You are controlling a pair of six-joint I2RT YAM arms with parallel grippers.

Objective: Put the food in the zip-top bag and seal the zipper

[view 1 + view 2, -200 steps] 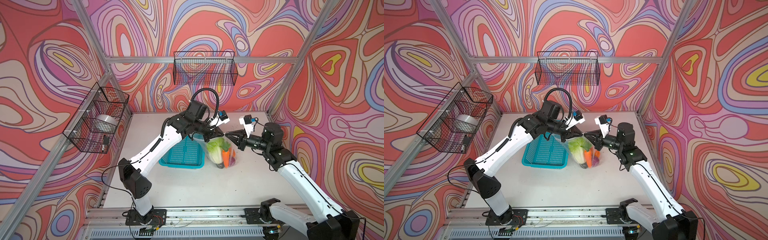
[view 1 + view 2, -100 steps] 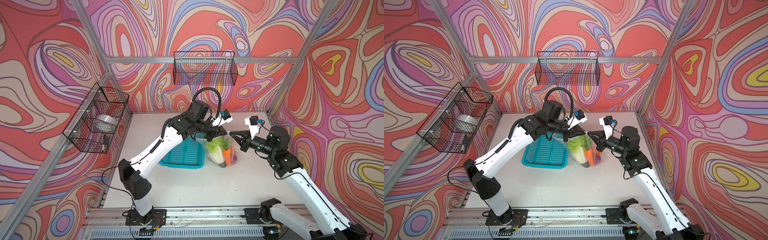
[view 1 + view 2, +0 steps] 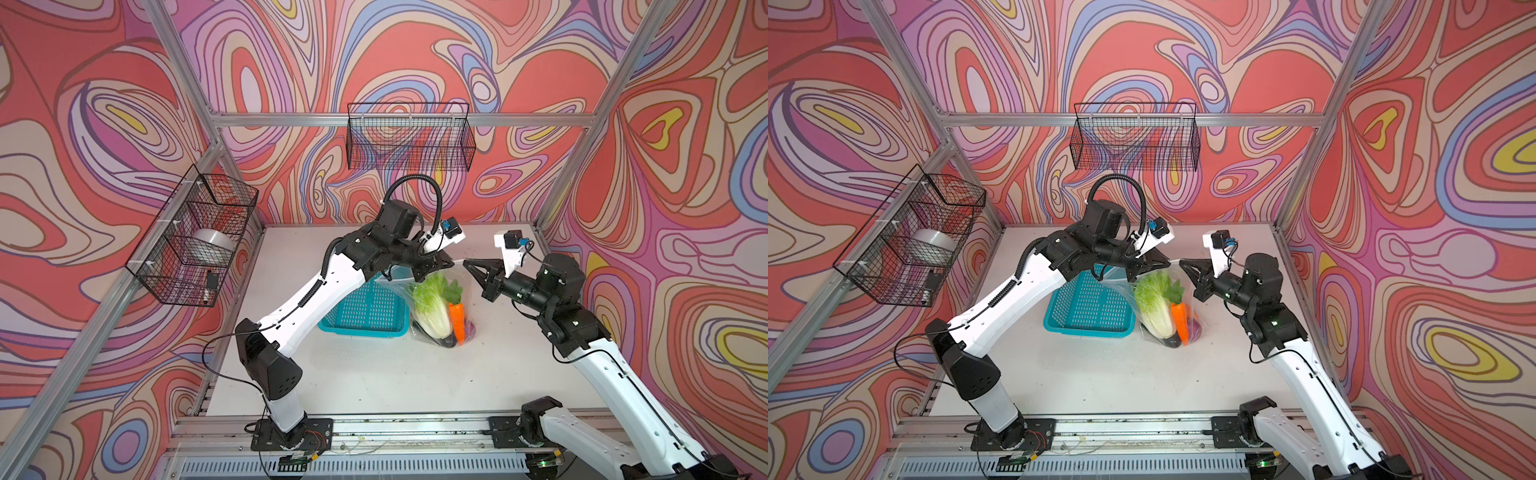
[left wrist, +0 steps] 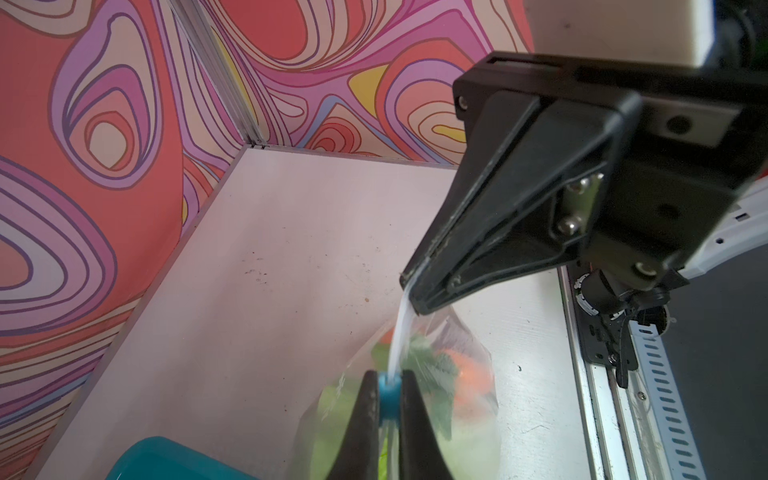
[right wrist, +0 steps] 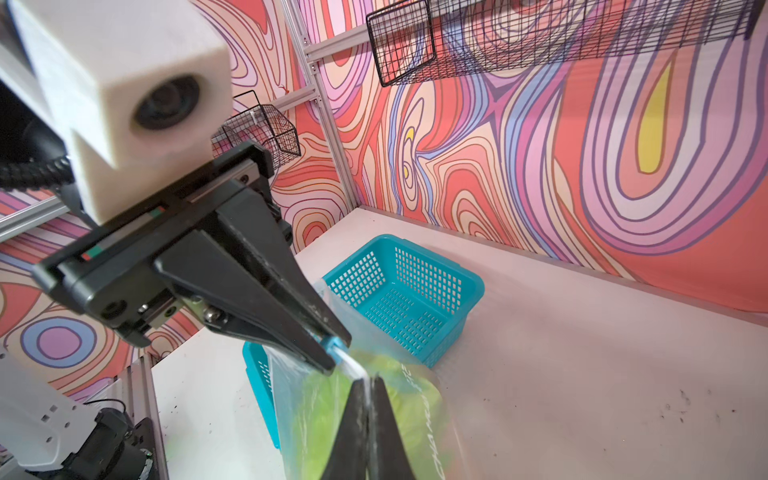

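Note:
The zip-top bag (image 3: 468,291) (image 3: 1188,286) hangs between both grippers, its bottom down at the table. The food inside shows through: green-white lettuce (image 3: 430,303) (image 3: 1154,303), carrot (image 3: 456,322) (image 3: 1179,322), purple onion (image 3: 1195,326), dark cucumber (image 3: 446,341). My left gripper (image 3: 451,264) (image 4: 389,380) is shut on the light-blue slider (image 4: 389,395) (image 5: 332,344) of the zipper (image 4: 401,332) (image 5: 353,363). A short way along the strip, my right gripper (image 3: 467,264) (image 5: 368,384) is shut on the zipper's end. The strip runs taut between the two grippers.
A teal perforated basket (image 3: 365,307) (image 3: 1088,307) (image 5: 399,291) stands right beside the bag, under the left arm. A black wire basket (image 3: 409,141) hangs on the back wall. Another wire basket (image 3: 191,237) on the left wall holds a grey roll.
The right gripper has drawn to the right, away from the left one, and its forearm has swung outward. The gap between the two grippers along the zipper has widened.

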